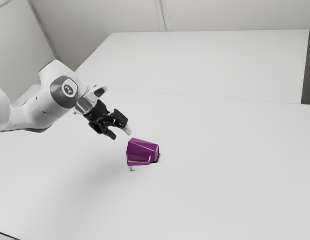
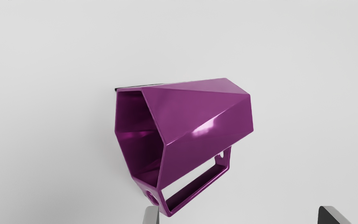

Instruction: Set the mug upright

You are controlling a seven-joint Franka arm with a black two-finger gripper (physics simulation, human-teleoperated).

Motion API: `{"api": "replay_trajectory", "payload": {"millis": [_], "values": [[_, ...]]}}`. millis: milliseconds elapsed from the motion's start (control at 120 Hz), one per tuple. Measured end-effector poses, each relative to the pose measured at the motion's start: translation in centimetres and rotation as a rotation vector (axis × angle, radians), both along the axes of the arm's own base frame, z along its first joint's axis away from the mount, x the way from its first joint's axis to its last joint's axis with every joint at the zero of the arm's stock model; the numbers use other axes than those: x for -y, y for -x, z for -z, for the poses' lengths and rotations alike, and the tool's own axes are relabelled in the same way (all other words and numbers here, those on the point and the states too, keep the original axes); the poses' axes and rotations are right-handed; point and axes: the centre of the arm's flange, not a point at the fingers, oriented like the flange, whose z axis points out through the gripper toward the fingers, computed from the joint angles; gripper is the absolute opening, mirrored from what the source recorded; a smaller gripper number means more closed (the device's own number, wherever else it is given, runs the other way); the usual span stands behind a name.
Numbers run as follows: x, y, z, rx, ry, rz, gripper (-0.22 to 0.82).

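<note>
Gripper (image 2: pixel 242 214): nearest the wrist camera. Fingers wide apart, nothing held. Above the table, near the mug but with a visible gap in the exterior view.
Mug (image 1: pixel 142 151): purple, faceted, lying on its side on the table, beyond the gripper toward the exterior view's right and lower down. Not upright as it lies.
Mouth (image 2: pixel 140 140): opens sideways. Wide end is toward the exterior view's left, so I read that as the mouth facing the arm side.
Handle (image 2: pixel 198 189): along the mug's side, nearest the fingers in the wrist view; one fingertip overlaps its mouth-end corner there. Exterior view puts it on the side toward that camera.
Long axis: slanted, but closer to along the line between the fingertips than across it. Closing at this angle would likely catch the ends or the handle, not squarely across the body. Probably wants a hand turn, then a grip that lets the mouth roll up.
Arm (image 1: pixel 42 107): the only one, in from the exterior view's left.
Pale speck (image 1: pixel 132 169): just beside the handle, can't tell what it is.
Table (image 1: pixel 220 175): white, plain, broad.
Room: white panel (image 1: pixel 210 62) behind the table, pale wall (image 1: pixel 235 12) past it.
</note>
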Motion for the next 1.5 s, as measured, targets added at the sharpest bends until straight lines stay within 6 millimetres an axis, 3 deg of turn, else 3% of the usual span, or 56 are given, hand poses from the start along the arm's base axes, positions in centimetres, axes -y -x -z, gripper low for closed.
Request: {"api": "replay_trajectory", "payload": {"millis": [492, 808, 1200, 1325, 1500], "values": [[-1.7, 0.2, 6.4, 0.081, 0.177, -0.077, 0.55], [-1.2, 0.7, 10.2, 0.143, 0.294, -0.116, 0.55], [-0.5, 1.0, 11.3, 0.264, 0.403, -0.096, 0.53], [-0.3, 1.0, 11.5, 0.294, 0.42, -0.072, 0.4], [0.0, 1.0, 11.6, 0.329, 0.425, -0.033, 0.1]]}}
